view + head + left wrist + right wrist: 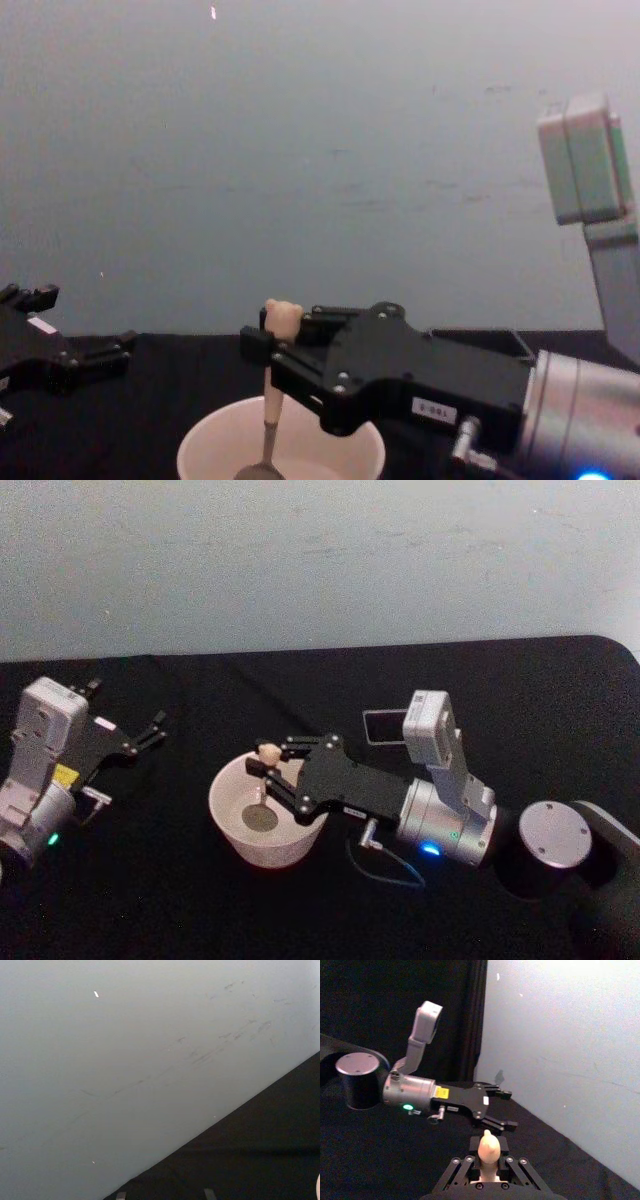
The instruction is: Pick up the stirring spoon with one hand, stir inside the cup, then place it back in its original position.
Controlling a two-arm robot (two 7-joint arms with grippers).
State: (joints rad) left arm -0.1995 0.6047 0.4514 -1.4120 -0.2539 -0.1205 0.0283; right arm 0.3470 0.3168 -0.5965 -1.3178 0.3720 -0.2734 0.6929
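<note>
The cream cup (pixel 262 852) stands on the black table in front of me. The stirring spoon (pixel 266 752) stands upright in it, bear head up and metal bowl (pixel 262 818) down near the cup's bottom. My right gripper (pixel 268 772) reaches in from the right over the cup's rim and is shut on the spoon's handle. From the chest, the spoon (pixel 271 398) drops from the right gripper (pixel 270 355) into the cup (pixel 205 445). The dark square holder (pixel 371 726) sits behind the right arm, partly hidden by its wrist camera. My left gripper (pixel 150 730) rests open at the far left, well apart from the cup.
A pale wall rises right behind the table's far edge (pixel 320 650). A thin cable (pixel 385 865) loops below the right wrist. In the right wrist view the spoon's top (pixel 488 1146) rises between the fingers, with the left gripper (pixel 506 1109) farther off.
</note>
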